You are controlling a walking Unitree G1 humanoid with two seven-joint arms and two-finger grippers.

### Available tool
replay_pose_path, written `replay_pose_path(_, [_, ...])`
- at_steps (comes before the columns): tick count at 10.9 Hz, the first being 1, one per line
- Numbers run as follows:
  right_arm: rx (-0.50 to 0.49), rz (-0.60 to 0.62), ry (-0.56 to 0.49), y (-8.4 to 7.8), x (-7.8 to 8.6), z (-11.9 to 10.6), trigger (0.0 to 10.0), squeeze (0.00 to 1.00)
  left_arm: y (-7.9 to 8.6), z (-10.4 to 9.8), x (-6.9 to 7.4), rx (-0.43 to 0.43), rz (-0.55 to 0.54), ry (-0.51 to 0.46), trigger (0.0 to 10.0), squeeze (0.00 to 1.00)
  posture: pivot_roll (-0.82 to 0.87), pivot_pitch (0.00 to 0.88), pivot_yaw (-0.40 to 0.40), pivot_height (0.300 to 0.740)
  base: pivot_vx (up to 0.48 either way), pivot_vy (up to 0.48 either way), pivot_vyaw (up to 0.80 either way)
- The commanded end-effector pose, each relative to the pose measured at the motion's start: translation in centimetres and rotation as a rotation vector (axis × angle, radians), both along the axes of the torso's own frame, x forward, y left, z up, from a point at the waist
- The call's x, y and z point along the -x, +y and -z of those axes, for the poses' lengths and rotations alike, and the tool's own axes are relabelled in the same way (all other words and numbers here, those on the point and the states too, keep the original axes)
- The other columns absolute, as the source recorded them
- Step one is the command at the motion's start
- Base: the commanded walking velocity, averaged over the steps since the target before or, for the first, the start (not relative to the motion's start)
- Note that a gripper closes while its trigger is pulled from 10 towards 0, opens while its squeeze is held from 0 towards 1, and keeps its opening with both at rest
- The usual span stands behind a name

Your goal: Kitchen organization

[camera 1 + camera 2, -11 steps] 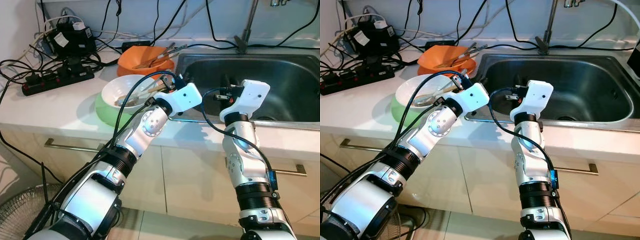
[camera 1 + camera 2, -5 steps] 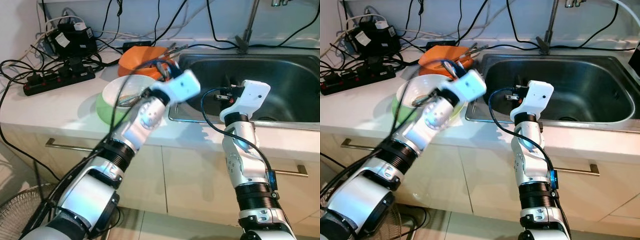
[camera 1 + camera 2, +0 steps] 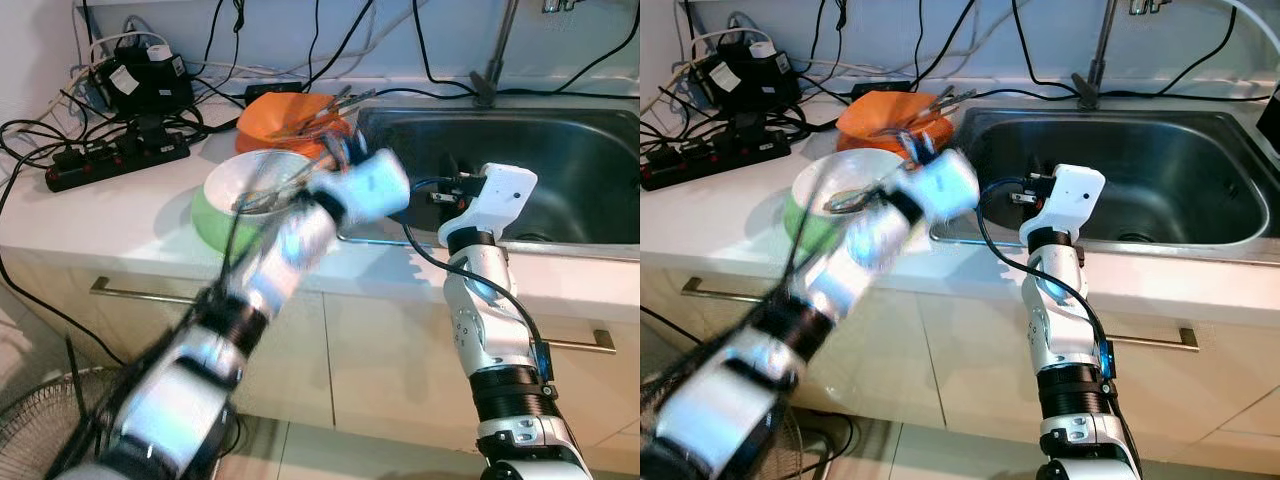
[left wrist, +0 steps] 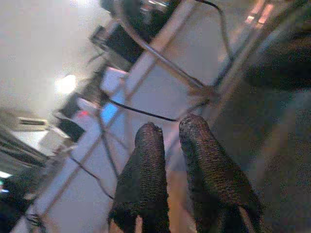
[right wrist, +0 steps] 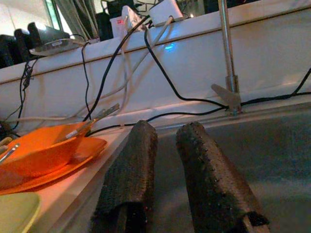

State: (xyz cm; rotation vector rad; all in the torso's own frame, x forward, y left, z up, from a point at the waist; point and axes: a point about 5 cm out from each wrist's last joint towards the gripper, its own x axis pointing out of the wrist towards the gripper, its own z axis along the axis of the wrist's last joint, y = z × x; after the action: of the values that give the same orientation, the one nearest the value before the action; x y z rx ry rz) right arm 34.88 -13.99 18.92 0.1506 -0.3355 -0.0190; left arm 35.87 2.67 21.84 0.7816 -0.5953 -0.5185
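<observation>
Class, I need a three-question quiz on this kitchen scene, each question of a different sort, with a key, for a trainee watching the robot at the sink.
1. True or false: the white bowl sits inside the green bowl.
2. Multiple choice: where is the right pincer? A) over the power strip B) over the sink C) on the floor
3. Fill in: the utensils at the back rest in the ______ bowl.

Key: 1 true; 2 B; 3 orange.
</observation>
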Motion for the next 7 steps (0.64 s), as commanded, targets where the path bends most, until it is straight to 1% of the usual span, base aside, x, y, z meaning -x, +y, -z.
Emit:
replay_pose_path(1, [-0.006,-0.002,-0.001,0.2,-0.1,-0.1,10.0,0.0,0.4,-0.3,0.1,-0.012,0.007,-0.02,10.0,1.0,-0.01,0.011,0.109,0.74,0.0,0.0,0.0])
replay_pose_path(2, [-0.006,-0.002,0.0,0.2,-0.1,-0.1,10.0,0.0,1.1,0.3,0.4,-0.017,-0.001,-0.014,10.0,1.0,-0.01,0.011,0.109,0.74,0.0,0.0,0.0])
replay_pose_path(3, [-0.007,-0.002,0.003,0.2,-0.1,0.0,10.0,0.0,2.2,0.7,0.6,-0.03,-0.029,-0.011,10.0,1.0,-0.01,0.011,0.109,0.74,0.0,0.0,0.0])
replay_pose_path(4, [-0.008,-0.004,0.004,0.3,-0.1,0.0,10.0,0.0,2.9,0.8,0.6,-0.044,-0.05,-0.012,10.0,1.0,0.0,0.018,0.104,0.74,0.0,0.0,0.0])
replay_pose_path(6, [-0.007,-0.01,0.006,0.4,-0.1,0.1,10.0,0.0,3.9,0.9,0.6,-0.077,-0.075,0.0,10.0,1.0,0.01,0.018,0.1,0.74,0.0,0.0,0.0])
replay_pose_path(7, [-0.008,-0.011,0.007,0.4,-0.1,0.1,10.0,0.0,4.1,1.4,0.6,-0.124,-0.081,0.016,10.0,1.0,0.01,0.018,0.1,0.74,0.0,0.0,0.0])
